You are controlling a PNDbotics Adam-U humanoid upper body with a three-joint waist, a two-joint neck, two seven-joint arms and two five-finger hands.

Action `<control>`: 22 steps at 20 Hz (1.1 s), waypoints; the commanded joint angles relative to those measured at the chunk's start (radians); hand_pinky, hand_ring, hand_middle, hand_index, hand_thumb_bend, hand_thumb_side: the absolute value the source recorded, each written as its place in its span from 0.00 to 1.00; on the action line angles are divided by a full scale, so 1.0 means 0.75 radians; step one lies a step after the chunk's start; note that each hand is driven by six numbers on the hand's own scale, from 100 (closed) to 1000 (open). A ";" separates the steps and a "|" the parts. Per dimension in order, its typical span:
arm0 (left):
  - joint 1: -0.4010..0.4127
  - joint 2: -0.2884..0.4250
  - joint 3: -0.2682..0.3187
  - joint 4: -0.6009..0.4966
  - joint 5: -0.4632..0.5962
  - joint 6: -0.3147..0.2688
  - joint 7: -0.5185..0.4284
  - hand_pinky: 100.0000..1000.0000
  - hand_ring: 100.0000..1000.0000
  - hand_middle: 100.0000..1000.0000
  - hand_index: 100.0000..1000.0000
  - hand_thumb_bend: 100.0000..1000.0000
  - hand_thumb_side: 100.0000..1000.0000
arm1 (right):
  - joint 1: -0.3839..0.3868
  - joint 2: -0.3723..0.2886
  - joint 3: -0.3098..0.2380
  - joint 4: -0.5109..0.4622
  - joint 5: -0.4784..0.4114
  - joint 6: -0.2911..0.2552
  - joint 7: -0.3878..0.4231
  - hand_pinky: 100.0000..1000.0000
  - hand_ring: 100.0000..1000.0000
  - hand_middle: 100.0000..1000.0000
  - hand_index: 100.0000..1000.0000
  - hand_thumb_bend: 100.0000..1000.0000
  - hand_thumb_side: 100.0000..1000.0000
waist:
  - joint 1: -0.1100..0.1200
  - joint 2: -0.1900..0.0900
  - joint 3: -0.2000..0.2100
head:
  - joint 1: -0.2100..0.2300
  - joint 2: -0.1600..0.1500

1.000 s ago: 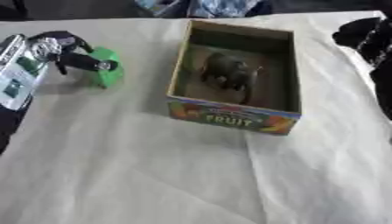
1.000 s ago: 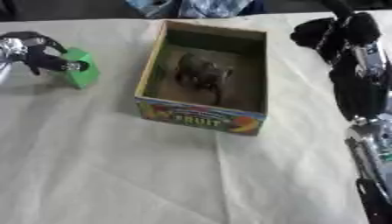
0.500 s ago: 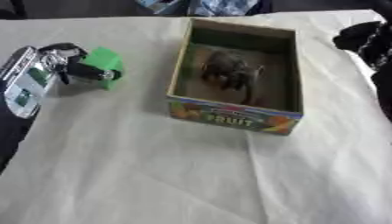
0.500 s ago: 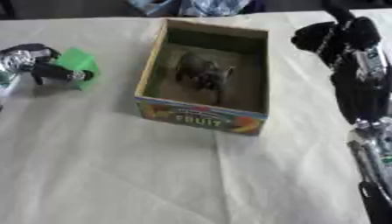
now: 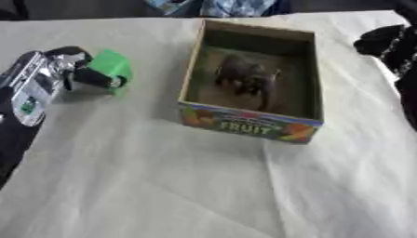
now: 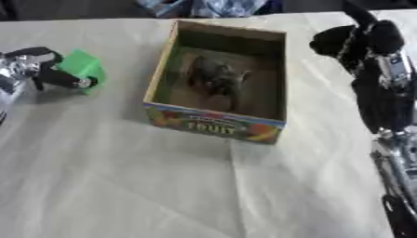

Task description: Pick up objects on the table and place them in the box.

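Note:
A green block (image 5: 112, 69) rests on the white cloth with my left hand's fingers around it, left of the box. The cardboard box (image 5: 244, 123), with FRUIT printed on its front, stands in the middle. Inside it lies a dark grey toy animal (image 5: 247, 79). My right hand (image 6: 358, 42) hovers to the right of the box with its black fingers open and nothing in them.
A white cloth (image 5: 163, 186) covers the table, wrinkled in front of the box. Blue and white things (image 5: 216, 7) lie at the far edge behind the box. My right forearm (image 6: 391, 139) runs down the right side.
My left hand has barely moved, and the green block is still on the cloth. The right hand has barely moved.

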 commanded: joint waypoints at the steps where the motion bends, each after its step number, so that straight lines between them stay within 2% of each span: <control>1: -0.031 0.013 0.016 -0.003 0.004 0.022 0.026 0.47 0.72 1.00 0.53 0.19 0.57 | -0.007 -0.016 -0.005 -0.027 0.006 -0.001 0.006 0.78 0.71 0.63 0.99 0.33 1.00 | -0.002 -0.023 0.000 | 0.003 -0.012; 5: -0.033 0.012 0.013 -0.005 0.026 0.042 0.048 0.43 0.68 1.00 0.41 0.10 0.51 | -0.004 -0.014 -0.006 -0.027 0.002 0.010 0.009 0.78 0.71 0.63 0.99 0.33 1.00 | 0.000 -0.025 0.001 | 0.003 -0.008; 10: -0.037 0.017 0.008 -0.013 0.051 0.055 0.054 0.39 0.64 1.00 0.35 0.01 0.37 | -0.003 -0.015 -0.008 -0.027 -0.002 0.011 0.008 0.78 0.71 0.63 0.99 0.33 1.00 | 0.001 -0.030 0.002 | 0.003 -0.009; 12: -0.039 0.023 0.008 -0.021 0.058 0.060 0.055 0.38 0.62 1.00 0.33 0.00 0.31 | -0.002 -0.016 -0.009 -0.027 -0.003 0.011 0.007 0.78 0.71 0.63 0.99 0.33 1.00 | 0.000 -0.032 0.004 | 0.002 -0.008; 18: -0.054 0.055 0.005 -0.070 0.063 0.082 0.072 0.34 0.59 1.00 0.29 0.00 0.23 | -0.002 -0.019 -0.011 -0.027 -0.008 0.015 -0.001 0.78 0.71 0.63 0.99 0.33 1.00 | 0.004 -0.044 0.010 | -0.002 -0.009; 22: -0.065 0.071 0.016 -0.109 0.076 0.094 0.084 0.28 0.53 1.00 0.24 0.00 0.18 | -0.003 -0.021 -0.013 -0.027 -0.011 0.018 -0.006 0.78 0.71 0.63 0.99 0.33 1.00 | 0.006 -0.052 0.012 | -0.004 -0.010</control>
